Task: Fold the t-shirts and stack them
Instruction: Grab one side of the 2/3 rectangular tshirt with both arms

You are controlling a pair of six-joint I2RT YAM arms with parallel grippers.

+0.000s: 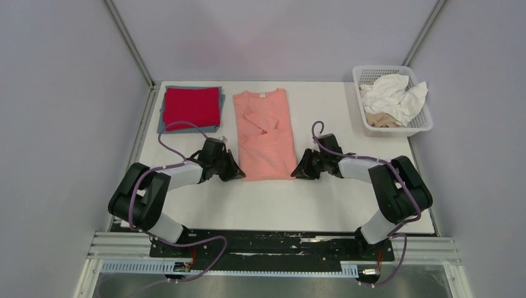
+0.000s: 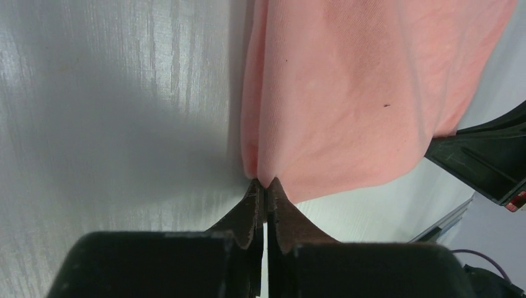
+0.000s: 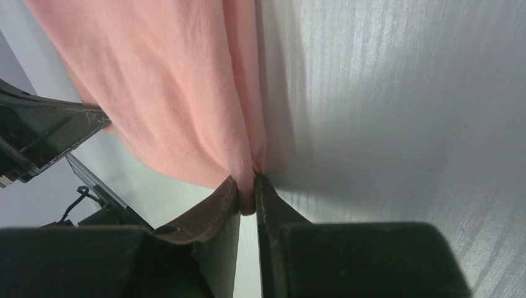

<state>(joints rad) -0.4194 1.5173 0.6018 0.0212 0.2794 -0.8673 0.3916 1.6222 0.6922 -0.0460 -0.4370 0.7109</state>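
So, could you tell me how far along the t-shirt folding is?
Done: red t-shirt folded on grey-blue t-shirt. In hand: left tool and right tool each pinch a near corner of the salmon-pink t-shirt. Left: finishing it, plus white cloth and beige cloth in the basket.

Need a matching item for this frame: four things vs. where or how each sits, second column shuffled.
1 salmon-pink t-shirt
2 red t-shirt
3 grey-blue t-shirt
4 basket

A under the red one
B far right, holding crumpled white cloth
C mid-table, sides folded in
D folded, top of the left stack

Pairs: 1-C, 2-D, 3-A, 4-B
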